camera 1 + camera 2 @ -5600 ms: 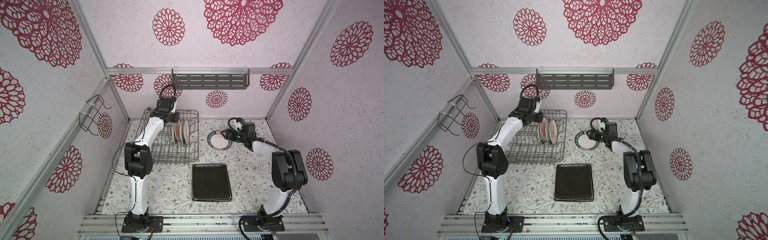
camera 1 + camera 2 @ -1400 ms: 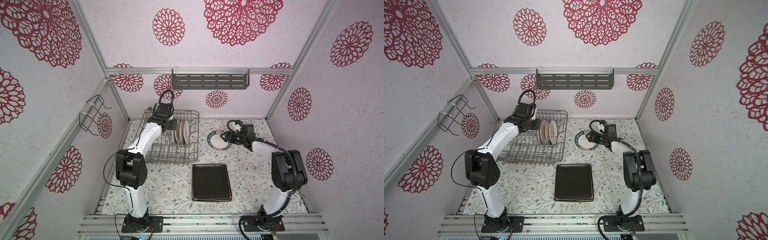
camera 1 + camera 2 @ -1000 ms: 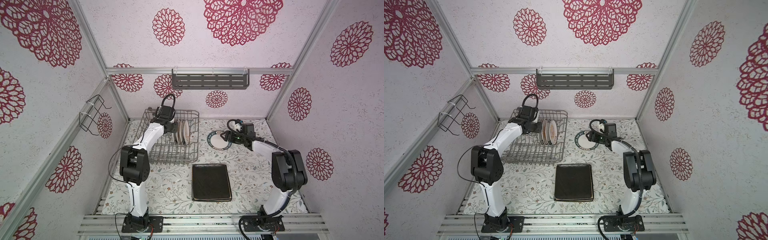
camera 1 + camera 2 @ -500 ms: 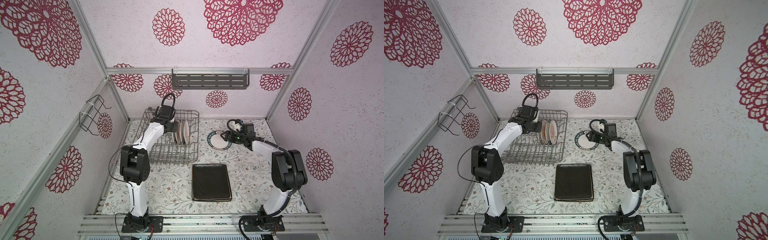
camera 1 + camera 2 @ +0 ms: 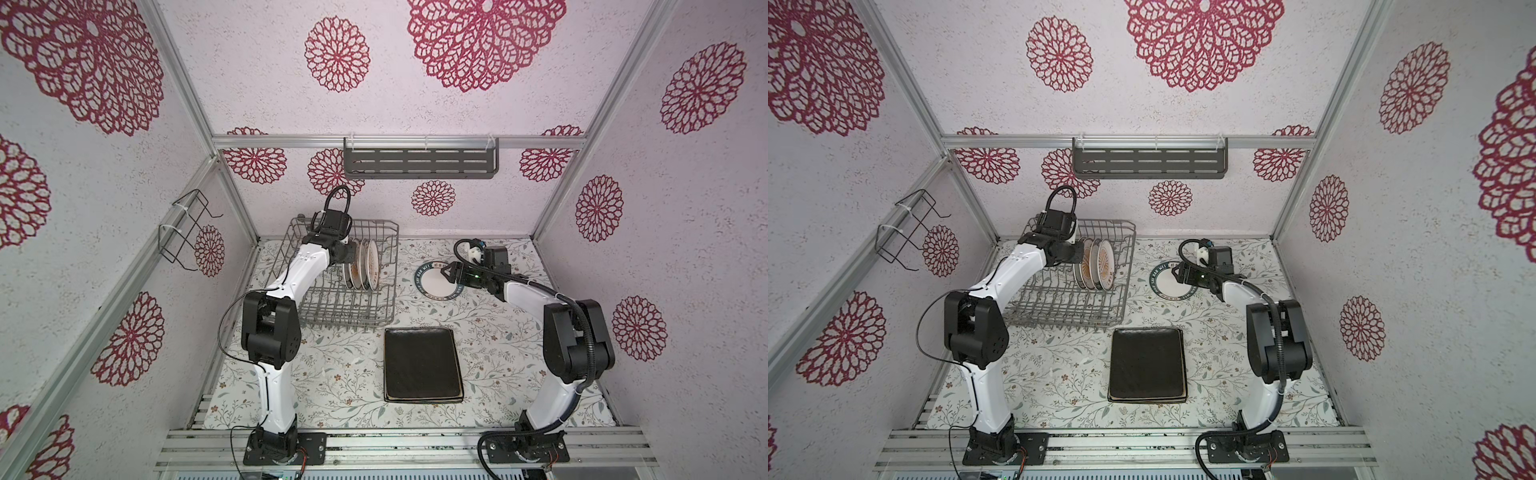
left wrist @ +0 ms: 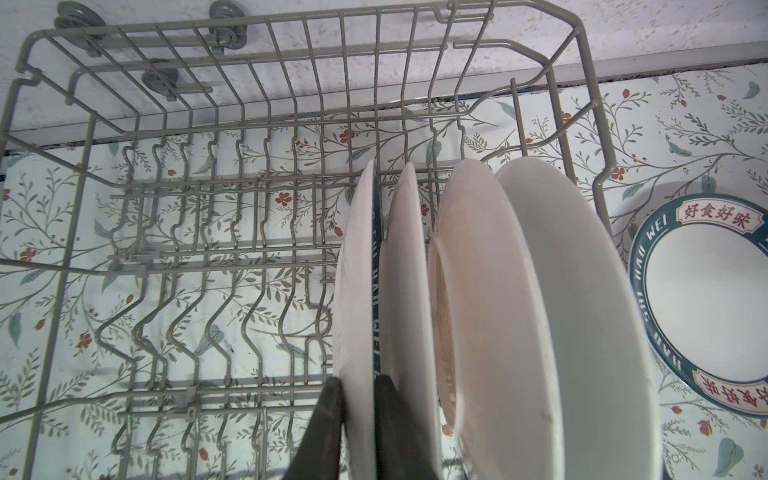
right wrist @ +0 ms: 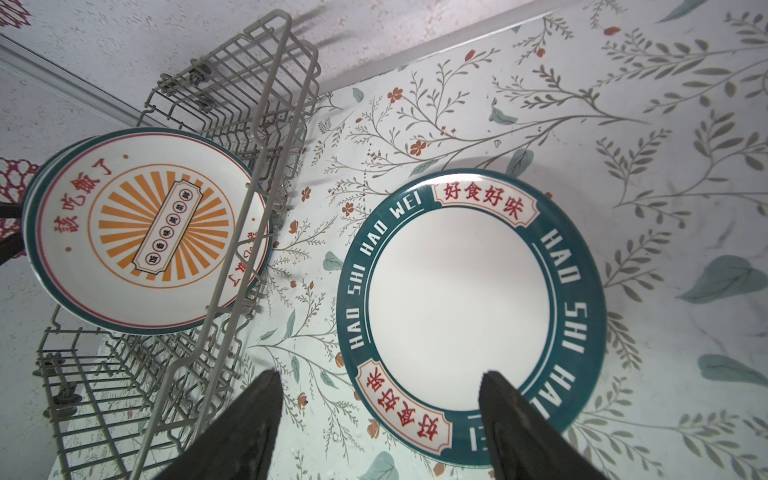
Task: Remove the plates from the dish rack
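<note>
The grey wire dish rack [image 5: 328, 303] [image 5: 1059, 307] [image 6: 249, 62] stands at the back left with several round white plates [image 5: 365, 266] [image 5: 1100, 266] upright in its tines. My left gripper [image 6: 357, 380] [image 5: 348, 255] is shut on the rim of the leftmost plate [image 6: 353, 270], one finger on each face. My right gripper [image 7: 380, 376] [image 5: 449, 272] hangs open over the near rim of a round blue-rimmed plate [image 7: 461, 291] [image 5: 434, 286] lying flat on the table. A dark brown rectangular plate [image 5: 422, 363] [image 5: 1147, 363] lies at the front.
A grey slotted shelf [image 5: 419, 164] hangs on the back wall and a black wire holder [image 5: 185, 232] on the left wall. The rack stands close to the back wall. The brown plate rests on top of other flat plates.
My left gripper's fingers have closed onto the leftmost plate in the rack. The right arm and the plate under it have not moved.
</note>
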Controlling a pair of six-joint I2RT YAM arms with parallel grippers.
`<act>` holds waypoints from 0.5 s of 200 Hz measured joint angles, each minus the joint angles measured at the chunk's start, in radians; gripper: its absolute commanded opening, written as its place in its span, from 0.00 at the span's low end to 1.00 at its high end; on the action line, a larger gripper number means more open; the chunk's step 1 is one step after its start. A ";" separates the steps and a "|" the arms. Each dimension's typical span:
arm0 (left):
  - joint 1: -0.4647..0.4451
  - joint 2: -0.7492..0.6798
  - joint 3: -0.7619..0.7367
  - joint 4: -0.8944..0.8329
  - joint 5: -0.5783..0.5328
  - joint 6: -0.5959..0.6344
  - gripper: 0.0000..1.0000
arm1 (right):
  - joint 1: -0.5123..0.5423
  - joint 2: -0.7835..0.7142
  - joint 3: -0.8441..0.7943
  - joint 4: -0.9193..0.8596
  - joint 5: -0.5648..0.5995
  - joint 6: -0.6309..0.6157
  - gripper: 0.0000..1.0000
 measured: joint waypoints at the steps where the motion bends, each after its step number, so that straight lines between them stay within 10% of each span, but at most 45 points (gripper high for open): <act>1: -0.001 0.000 0.000 0.000 -0.001 0.000 0.15 | 0.000 0.000 0.000 0.000 0.000 0.000 0.78; 100: -0.117 0.077 0.087 -0.044 -0.360 0.012 0.10 | 0.000 0.008 0.000 -0.015 -0.001 -0.042 0.78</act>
